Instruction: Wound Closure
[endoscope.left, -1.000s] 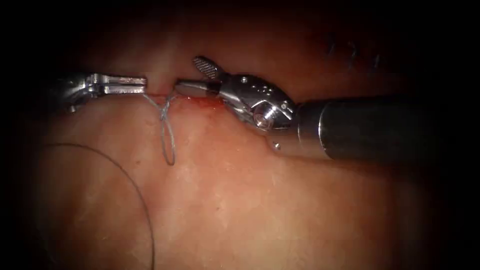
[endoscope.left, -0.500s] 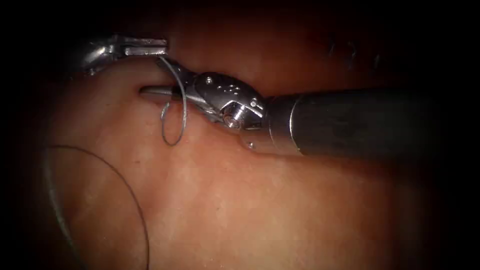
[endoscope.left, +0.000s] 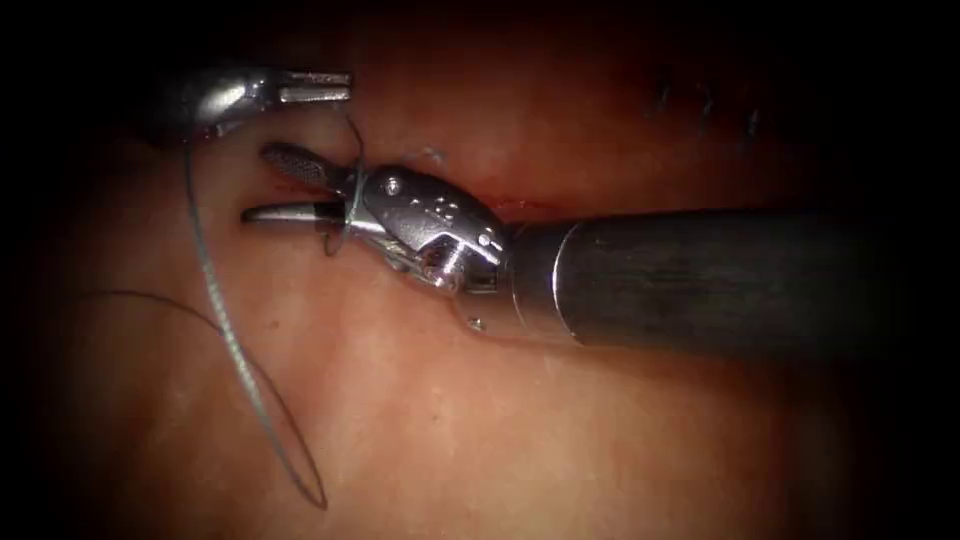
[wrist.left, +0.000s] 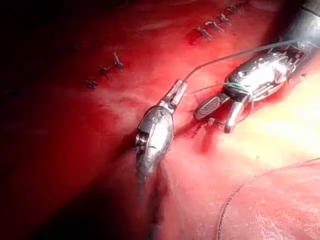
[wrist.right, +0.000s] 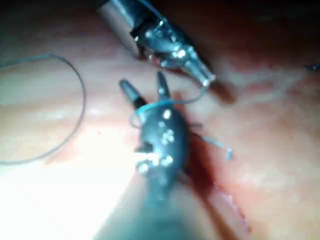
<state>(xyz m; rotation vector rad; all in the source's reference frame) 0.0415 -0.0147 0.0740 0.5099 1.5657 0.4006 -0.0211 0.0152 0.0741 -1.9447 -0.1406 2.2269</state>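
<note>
My right tool (endoscope.left: 262, 185) now has its jaws spread, with the thread (endoscope.left: 222, 320) looped around it. My left tool (endoscope.left: 335, 88) pinches the thread and has lifted it away, so I judge a knot is forming.

The left tool (endoscope.left: 335, 87) lies at the 10 o'clock region, jaws closed on the thread (endoscope.left: 225, 330). From there the thread descends toward 7 o'clock across the tissue (endoscope.left: 520, 420) and ends in a narrow loop. The right tool (endoscope.left: 275, 185) enters from 3 o'clock, jaws spread apart and holding nothing; thread is wrapped around the base of its jaws.
</note>
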